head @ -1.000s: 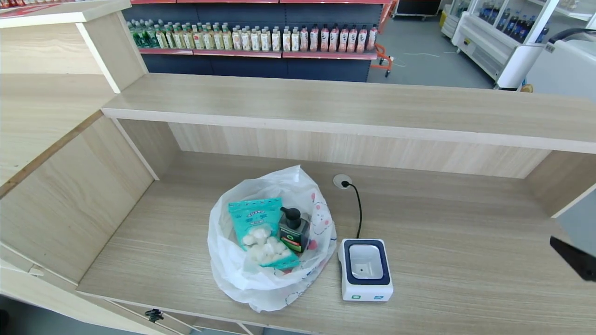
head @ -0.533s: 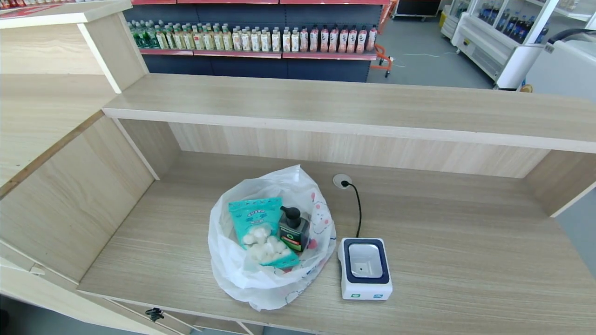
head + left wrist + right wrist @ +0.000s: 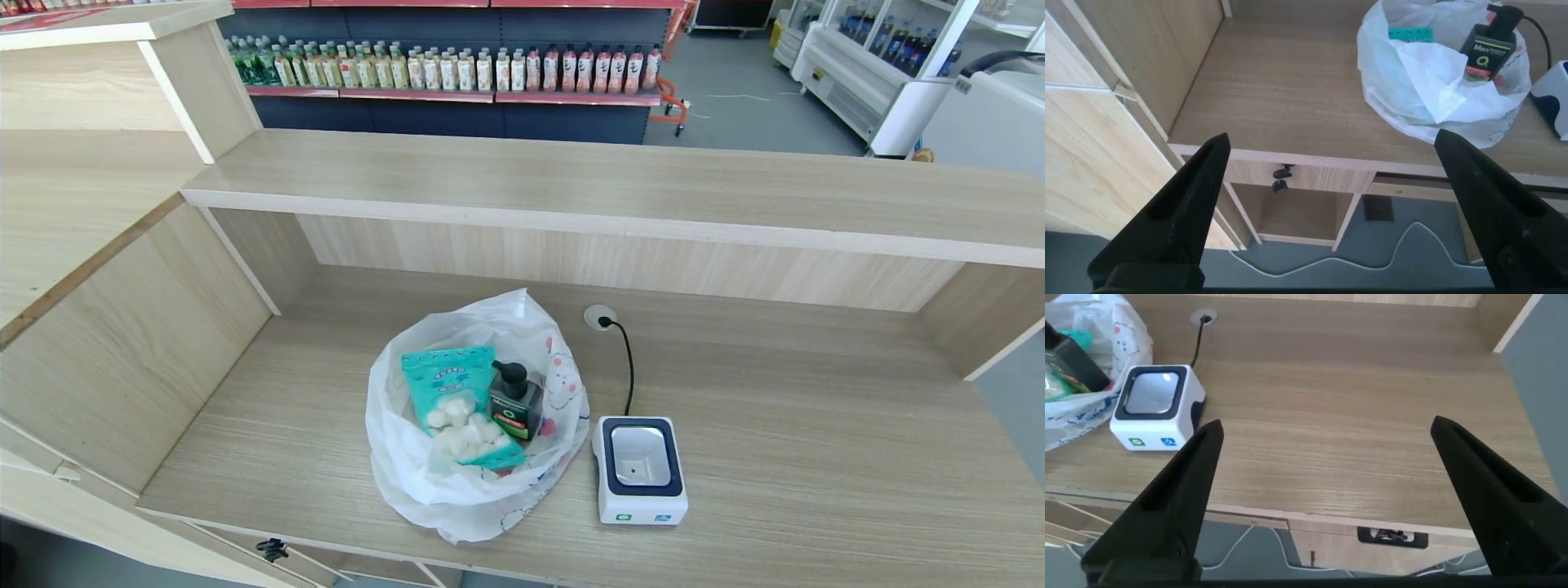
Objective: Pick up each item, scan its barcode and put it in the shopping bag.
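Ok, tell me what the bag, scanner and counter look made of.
Bag: thin, glossy plastic film; it crinkles and is translucent.
Scanner: hard white plastic casing, smooth, with a reflective window, likely glass or clear plastic.
Counter: matte wood-grain surface, probably laminate.

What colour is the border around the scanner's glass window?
Dark navy blue, on the white scanner body; clearest in the head view.

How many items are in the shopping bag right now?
2. A teal packet lies in the shopping bag on its left side, and a dark pump bottle sits right beside it, on the side nearer the scanner. More could be hidden underneath them.
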